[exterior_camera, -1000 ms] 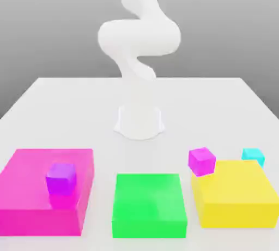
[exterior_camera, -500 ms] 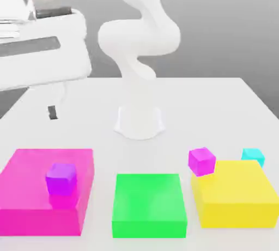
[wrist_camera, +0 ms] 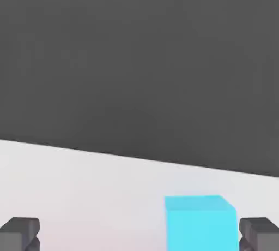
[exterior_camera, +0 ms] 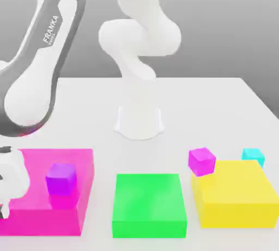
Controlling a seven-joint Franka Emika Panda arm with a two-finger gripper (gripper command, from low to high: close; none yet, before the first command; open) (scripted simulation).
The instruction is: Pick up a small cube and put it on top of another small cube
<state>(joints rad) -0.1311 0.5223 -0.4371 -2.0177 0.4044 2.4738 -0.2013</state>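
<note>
Arm point(exterior_camera: 41, 53) now lower over the magenta block point(exterior_camera: 32, 211) than before, end effector point(wrist_camera: 139, 233) spread open beside a cyan cube point(wrist_camera: 200, 222)

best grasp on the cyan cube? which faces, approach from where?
Take the cyan cube from above, on its two faces toward the exterior view's left and right. It sits flat on the table; the yellow block and the magenta cube stand clear. The end effector is open.
</note>
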